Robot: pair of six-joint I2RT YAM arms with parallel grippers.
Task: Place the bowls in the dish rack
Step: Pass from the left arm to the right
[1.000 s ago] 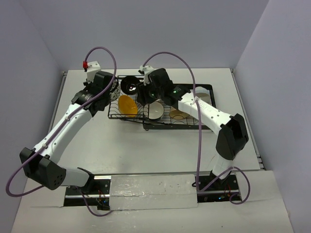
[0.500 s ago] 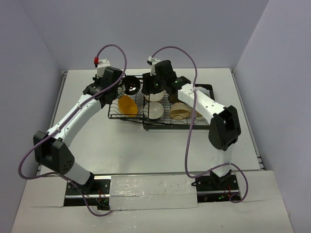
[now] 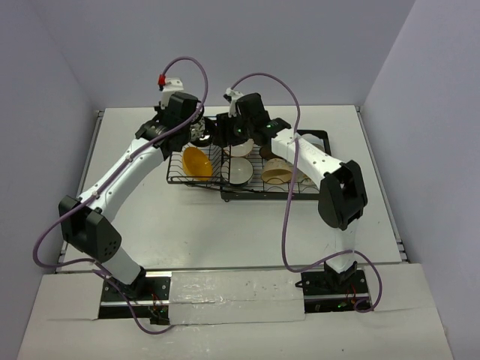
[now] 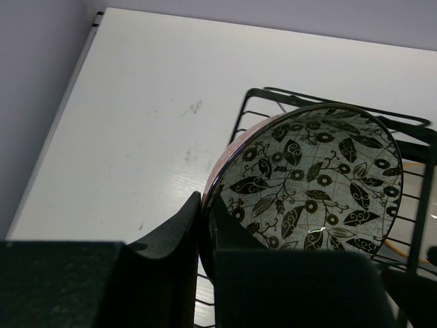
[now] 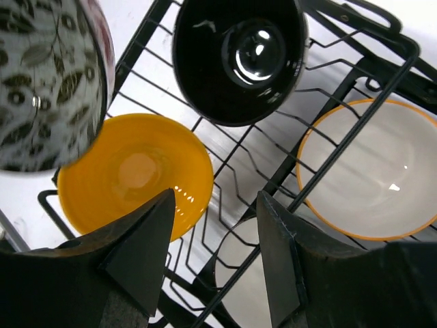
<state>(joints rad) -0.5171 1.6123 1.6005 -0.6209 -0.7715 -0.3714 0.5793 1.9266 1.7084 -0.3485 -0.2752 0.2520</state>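
Bright, even light is cast; glare is seen in the black bowl; the patterned bowl left of it is blurred.

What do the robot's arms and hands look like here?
The left arm and right arm have white links with bulky black joints, and each has a looping purple cable. A red connector tops the left one. The left hand and right hand have black wedge-shaped fingers.

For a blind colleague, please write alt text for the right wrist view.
The right hand, open and empty, hangs above the dish rack, which holds a black bowl, a yellow bowl and a white bowl. A leaf-patterned bowl shows at left.
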